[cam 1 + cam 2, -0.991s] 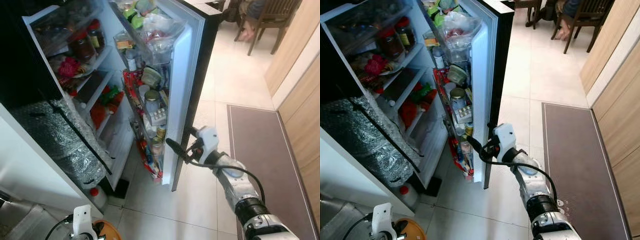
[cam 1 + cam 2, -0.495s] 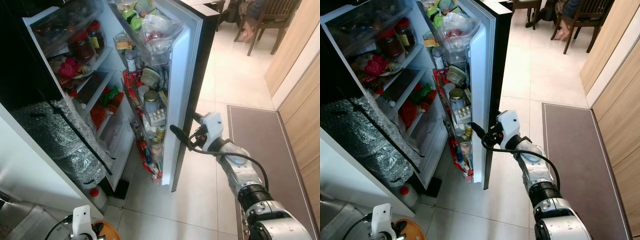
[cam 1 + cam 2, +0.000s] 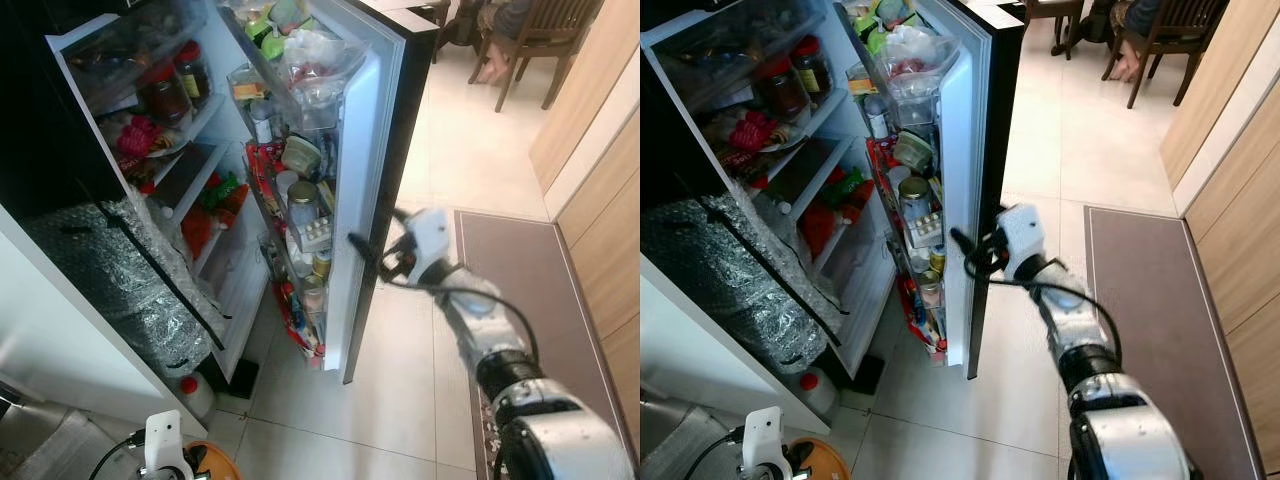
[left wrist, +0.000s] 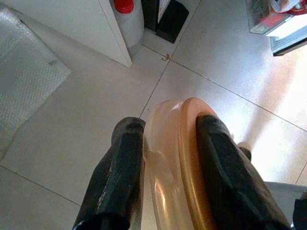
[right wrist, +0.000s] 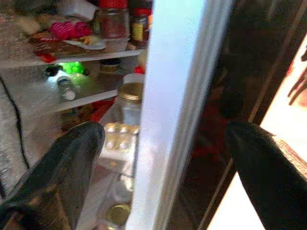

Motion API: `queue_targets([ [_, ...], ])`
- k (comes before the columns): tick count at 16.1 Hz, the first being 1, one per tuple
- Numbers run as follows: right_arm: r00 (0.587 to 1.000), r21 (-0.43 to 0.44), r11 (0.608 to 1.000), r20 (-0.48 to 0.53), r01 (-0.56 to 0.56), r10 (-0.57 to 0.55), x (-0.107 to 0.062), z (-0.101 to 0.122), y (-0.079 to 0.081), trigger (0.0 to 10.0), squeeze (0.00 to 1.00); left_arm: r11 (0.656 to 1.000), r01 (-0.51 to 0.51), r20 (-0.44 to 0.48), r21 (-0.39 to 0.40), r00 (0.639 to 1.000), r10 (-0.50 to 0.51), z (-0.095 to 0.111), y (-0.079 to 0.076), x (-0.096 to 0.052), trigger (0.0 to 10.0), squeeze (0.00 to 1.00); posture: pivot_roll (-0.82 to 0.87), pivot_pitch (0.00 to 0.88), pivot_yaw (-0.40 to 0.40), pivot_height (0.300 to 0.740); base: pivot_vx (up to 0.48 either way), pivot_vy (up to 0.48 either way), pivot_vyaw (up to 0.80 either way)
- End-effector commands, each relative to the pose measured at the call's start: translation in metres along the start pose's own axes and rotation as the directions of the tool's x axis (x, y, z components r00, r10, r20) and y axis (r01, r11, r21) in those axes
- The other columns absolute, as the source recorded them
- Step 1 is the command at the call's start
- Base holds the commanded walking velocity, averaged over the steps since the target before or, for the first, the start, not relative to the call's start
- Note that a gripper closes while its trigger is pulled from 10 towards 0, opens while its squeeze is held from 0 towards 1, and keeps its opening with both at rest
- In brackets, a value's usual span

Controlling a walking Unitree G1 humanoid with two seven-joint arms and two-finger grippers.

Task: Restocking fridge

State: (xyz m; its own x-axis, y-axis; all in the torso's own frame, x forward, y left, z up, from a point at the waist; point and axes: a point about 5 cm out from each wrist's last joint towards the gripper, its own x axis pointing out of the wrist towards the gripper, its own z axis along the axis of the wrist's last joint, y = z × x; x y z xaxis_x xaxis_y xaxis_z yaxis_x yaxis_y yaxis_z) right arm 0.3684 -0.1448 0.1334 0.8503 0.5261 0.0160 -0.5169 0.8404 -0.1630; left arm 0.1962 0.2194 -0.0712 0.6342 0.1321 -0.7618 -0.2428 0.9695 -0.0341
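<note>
On the pale tiled kitchen floor (image 3: 400, 380), the right gripper (image 5: 158, 158) straddles the fridge door (image 3: 365, 170) edge with fingers spread (left gripper (image 4: 165, 158) clamps an orange disc (image 4: 184, 163)); a careless push could rattle the crowded door shelves' jars (image 3: 302, 200).

No text, brand or number is legible. Labels on the jars (image 3: 303, 205) in the fridge door (image 3: 372, 180) are too small to read.

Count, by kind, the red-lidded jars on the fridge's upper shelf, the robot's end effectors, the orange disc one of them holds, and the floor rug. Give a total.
Jars: 2
End effectors: 2
Disc: 1
Rug: 1
Total: 6
</note>
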Motion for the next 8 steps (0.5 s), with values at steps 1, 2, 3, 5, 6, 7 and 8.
queue_targets([
  [1, 1.000, -0.020, 1.000, -0.008, 0.022, -0.022, 0.001, 0.002, -0.004, 10.0, 0.00, 0.999, -0.014, -0.033, 0.028, 0.999, 0.015, -0.007, 0.006, -0.002, 10.0, 0.00, -0.14, 0.035, 0.030, 0.740, 0.000, 0.000, 0.00],
  [2, 0.999, -0.036, 0.998, -0.017, 0.042, -0.043, 0.001, 0.002, -0.007, 10.0, 0.00, 0.999, -0.015, -0.032, 0.030, 0.999, 0.016, -0.007, 0.006, -0.002, 10.0, 0.00, -0.14, 0.035, 0.030, 0.740, 0.000, 0.000, 0.00],
  [3, 0.997, -0.041, 0.997, -0.022, 0.072, -0.073, 0.001, 0.003, -0.012, 10.0, 0.00, 0.999, -0.015, -0.033, 0.031, 0.999, 0.016, -0.007, 0.007, -0.002, 10.0, 0.00, -0.14, 0.034, 0.030, 0.740, 0.000, 0.000, 0.00],
  [5, 0.989, -0.055, 0.988, -0.031, 0.143, -0.145, -0.002, 0.005, -0.023, 10.0, 0.00, 0.999, -0.017, -0.036, 0.034, 0.999, 0.018, -0.008, 0.008, -0.002, 10.0, 0.00, -0.14, 0.033, 0.029, 0.740, 0.000, 0.000, 0.00],
  [6, 0.988, -0.059, 0.987, -0.032, 0.148, -0.150, -0.002, 0.005, -0.024, 10.0, 0.00, 0.999, -0.017, -0.038, 0.035, 0.999, 0.018, -0.008, 0.009, -0.002, 10.0, 0.00, -0.14, 0.033, 0.029, 0.740, 0.000, 0.000, 0.00],
  [7, 0.988, -0.060, 0.987, -0.031, 0.147, -0.149, -0.002, 0.005, -0.024, 10.0, 0.00, 0.999, -0.017, -0.039, 0.035, 0.999, 0.018, -0.009, 0.009, -0.002, 10.0, 0.00, -0.14, 0.033, 0.029, 0.740, 0.000, 0.000, 0.00],
  [8, 0.985, -0.064, 0.984, -0.027, 0.168, -0.170, -0.003, 0.005, -0.025, 10.0, 0.00, 0.999, -0.017, -0.041, 0.036, 0.999, 0.018, -0.009, 0.010, -0.002, 10.0, 0.00, -0.14, 0.032, 0.028, 0.740, 0.000, 0.000, 0.00],
])
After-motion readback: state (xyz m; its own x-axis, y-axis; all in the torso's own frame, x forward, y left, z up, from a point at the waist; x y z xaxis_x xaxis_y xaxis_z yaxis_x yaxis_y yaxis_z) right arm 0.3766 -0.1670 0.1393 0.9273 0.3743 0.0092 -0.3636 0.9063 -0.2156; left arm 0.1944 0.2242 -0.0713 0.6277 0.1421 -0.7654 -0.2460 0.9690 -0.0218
